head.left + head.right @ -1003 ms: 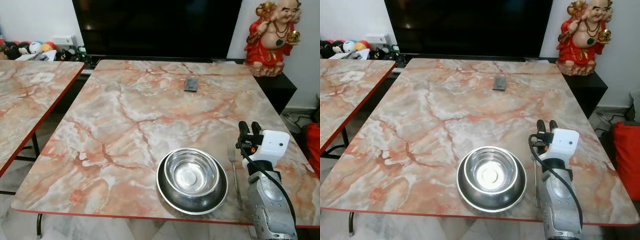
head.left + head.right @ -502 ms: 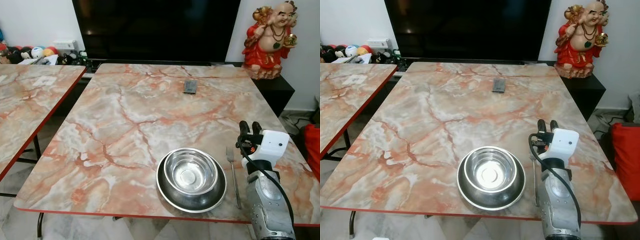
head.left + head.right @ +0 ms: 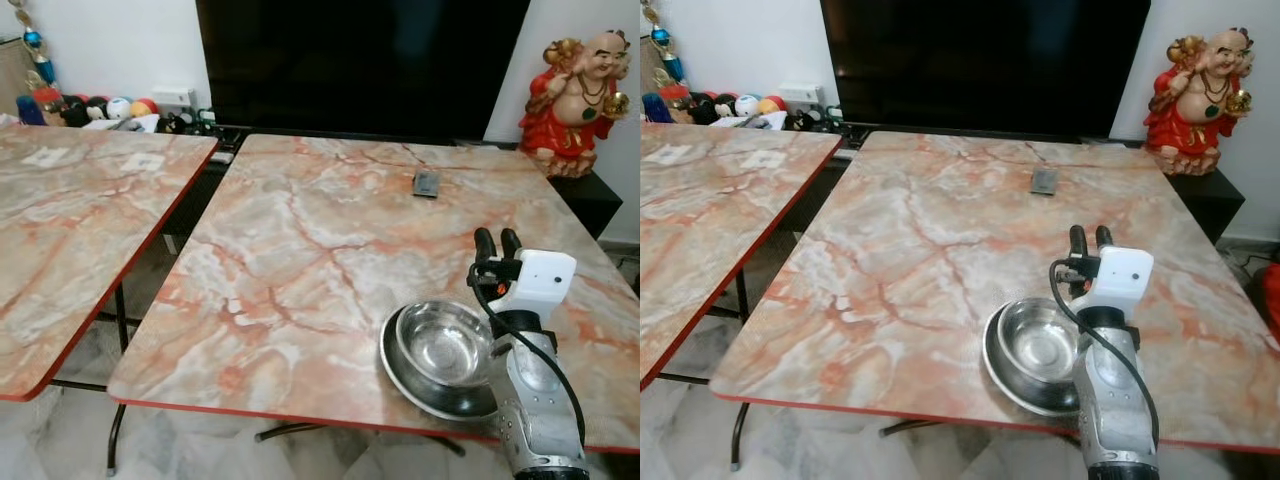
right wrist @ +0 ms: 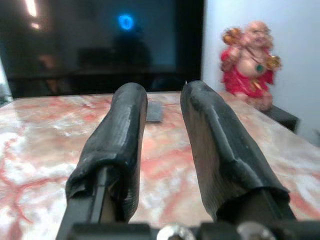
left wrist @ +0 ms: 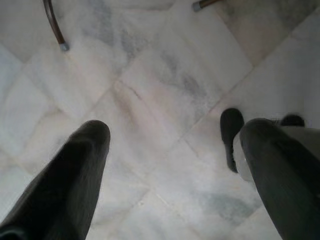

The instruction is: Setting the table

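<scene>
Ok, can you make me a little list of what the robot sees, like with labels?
table: marble-look top with red edge
bowl: shiny metal, sits in the plate
plate: metal, near the table's front edge
right gripper: raised over the table just right of the bowl, fingers a little apart, holding nothing
left gripper: hangs open over the floor
small dark thing: flat on the table's far side
statue: red, beyond the far right corner
screen: big, black, behind the table
second table: to the left
</scene>
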You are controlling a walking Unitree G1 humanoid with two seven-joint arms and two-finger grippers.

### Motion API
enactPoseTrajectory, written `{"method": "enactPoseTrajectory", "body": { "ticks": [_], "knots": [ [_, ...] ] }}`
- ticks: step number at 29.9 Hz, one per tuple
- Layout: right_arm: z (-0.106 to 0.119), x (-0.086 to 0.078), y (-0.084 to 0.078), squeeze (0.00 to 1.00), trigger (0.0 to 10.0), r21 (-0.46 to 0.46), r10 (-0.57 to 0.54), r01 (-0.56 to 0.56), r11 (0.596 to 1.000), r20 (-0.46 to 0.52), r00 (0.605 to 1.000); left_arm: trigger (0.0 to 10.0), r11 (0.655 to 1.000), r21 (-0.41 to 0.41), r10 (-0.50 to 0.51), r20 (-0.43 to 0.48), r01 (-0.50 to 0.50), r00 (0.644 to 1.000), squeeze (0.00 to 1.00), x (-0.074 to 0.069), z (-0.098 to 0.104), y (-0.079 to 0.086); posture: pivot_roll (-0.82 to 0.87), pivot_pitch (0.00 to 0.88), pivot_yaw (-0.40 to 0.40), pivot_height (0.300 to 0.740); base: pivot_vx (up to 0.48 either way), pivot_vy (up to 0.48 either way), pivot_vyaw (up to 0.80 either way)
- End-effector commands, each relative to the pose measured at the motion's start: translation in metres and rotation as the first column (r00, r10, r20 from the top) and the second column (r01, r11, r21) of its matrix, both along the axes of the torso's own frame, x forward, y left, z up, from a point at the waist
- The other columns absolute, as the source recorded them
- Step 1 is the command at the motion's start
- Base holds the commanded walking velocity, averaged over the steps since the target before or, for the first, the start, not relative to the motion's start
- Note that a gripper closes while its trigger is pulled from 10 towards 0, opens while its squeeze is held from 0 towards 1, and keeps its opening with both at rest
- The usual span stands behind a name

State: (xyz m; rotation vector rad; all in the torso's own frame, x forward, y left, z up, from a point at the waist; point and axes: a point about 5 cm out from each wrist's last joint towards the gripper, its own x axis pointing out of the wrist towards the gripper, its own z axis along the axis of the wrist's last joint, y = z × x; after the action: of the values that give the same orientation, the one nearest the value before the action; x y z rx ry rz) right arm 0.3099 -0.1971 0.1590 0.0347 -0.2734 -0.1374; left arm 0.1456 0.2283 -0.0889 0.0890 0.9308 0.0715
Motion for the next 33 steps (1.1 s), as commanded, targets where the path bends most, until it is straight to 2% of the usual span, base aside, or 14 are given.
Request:
{"method": "enactPoseTrajectory", "body": {
  "ticks": [1, 20, 28, 33],
  "knots": [
    [0.004, 0.001, 0.005, 0.0, 10.0, -0.005, 0.014, -0.014, 1.0, 0.013, 1.0, 10.0, 1.0, 0.008, 0.016, -0.008, -0.016, 1.0, 0.0, -0.003, 0.0, 0.005, -0.01, 0.0, -0.02, 0.74, 0.0, 0.48, 0.0],
    [0.011, 0.004, 0.018, 0.0, 10.0, -0.016, 0.063, -0.062, 0.998, 0.033, 0.997, 10.0, 0.999, -0.004, 0.033, 0.02, -0.033, 0.999, 0.0, -0.005, 0.0, 0.002, 0.0, 0.018, -0.039, 0.74, 0.0, 0.48, 0.0],
    [0.008, 0.002, 0.023, 0.0, 10.0, -0.027, 0.077, -0.076, 0.997, 0.029, 0.997, 10.0, 0.999, 0.008, 0.038, 0.015, -0.038, 0.999, 0.0, -0.009, 0.0, 0.008, 0.01, 0.029, -0.032, 0.74, 0.0, 0.48, 0.0],
    [0.008, 0.002, 0.024, 0.0, 10.0, -0.022, 0.078, -0.078, 0.997, 0.027, 0.997, 10.0, 0.999, 0.012, 0.041, 0.007, -0.041, 0.999, 0.0, -0.011, 0.0, 0.011, 0.01, 0.034, -0.03, 0.74, 0.0, 0.48, 0.39]
  ]
}}
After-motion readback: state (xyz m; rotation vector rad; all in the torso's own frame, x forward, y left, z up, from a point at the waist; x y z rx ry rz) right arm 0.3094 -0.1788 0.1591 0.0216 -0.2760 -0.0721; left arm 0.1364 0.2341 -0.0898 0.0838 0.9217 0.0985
